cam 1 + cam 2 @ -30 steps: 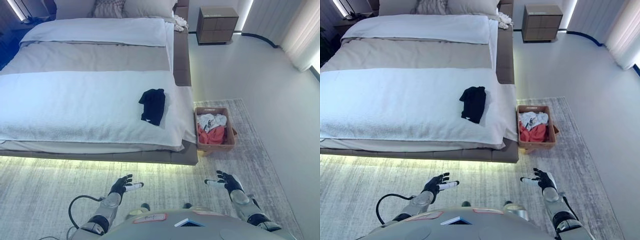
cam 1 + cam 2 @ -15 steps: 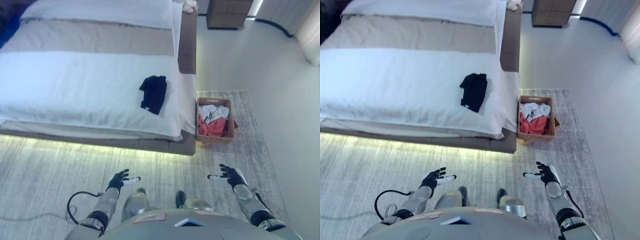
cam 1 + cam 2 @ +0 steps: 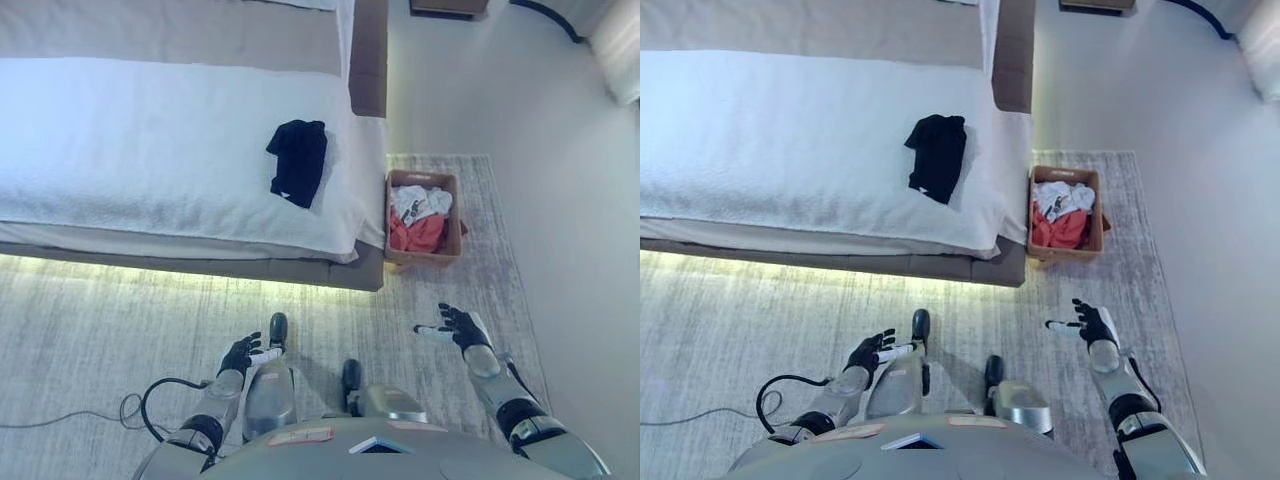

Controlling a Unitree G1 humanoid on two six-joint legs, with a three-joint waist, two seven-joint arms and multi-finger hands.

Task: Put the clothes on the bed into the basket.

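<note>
A black garment [image 3: 295,160] lies crumpled on the white bed cover [image 3: 150,140], near the bed's right edge. On the rug beside the bed's corner stands a brown basket [image 3: 455,215], holding white and red clothes [image 3: 417,216]. My left hand [image 3: 243,353] is well above the rug, a little short of the bed, open and empty. Over the rug's right part, short of the basket, my right hand [image 3: 458,326] hovers open with fingers spread, also empty.
The bed has a brown frame [image 3: 369,60] with a lit strip under its front edge. A grey patterned rug [image 3: 100,320] covers the floor before the bed. Pale bare floor [image 3: 540,150] lies to the right.
The camera has tilted down and moved, so the bed and basket sit higher in view. Both hands stay open at about the same height.
</note>
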